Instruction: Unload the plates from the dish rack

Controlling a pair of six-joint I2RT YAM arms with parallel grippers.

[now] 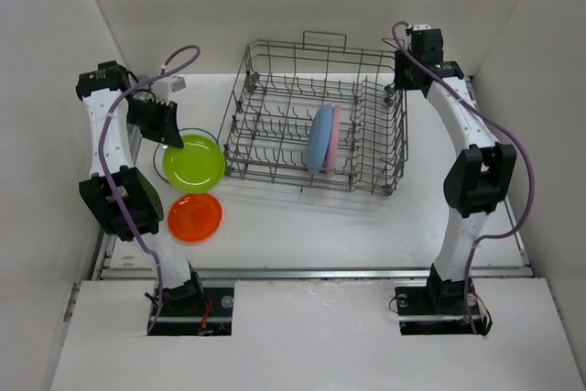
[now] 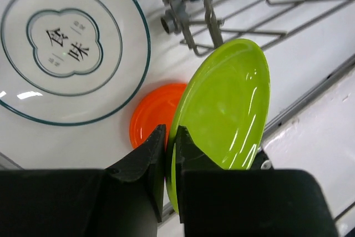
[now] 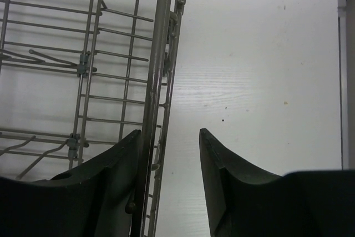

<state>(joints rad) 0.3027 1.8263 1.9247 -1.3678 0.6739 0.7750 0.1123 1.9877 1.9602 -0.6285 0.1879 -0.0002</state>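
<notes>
My left gripper (image 2: pixel 171 137) is shut on the rim of the lime-green plate (image 2: pixel 227 104), held tilted above the table left of the dish rack (image 1: pixel 316 116); the gripper also shows in the top view (image 1: pixel 163 130). The orange plate (image 1: pixel 195 217) lies flat below it. A white patterned plate (image 2: pixel 66 48) lies flat beside them. The light-blue plate (image 1: pixel 319 139) and the pink plate (image 1: pixel 335 139) stand upright in the rack. My right gripper (image 3: pixel 169 134) is open at the rack's far right corner, its jaws straddling the side-wall wire (image 3: pixel 158 81).
The white side walls stand close on the left and right. The table's near edge has a metal rail (image 1: pixel 311 272). The rack's corner foot (image 2: pixel 172 21) is close to the green plate's top edge.
</notes>
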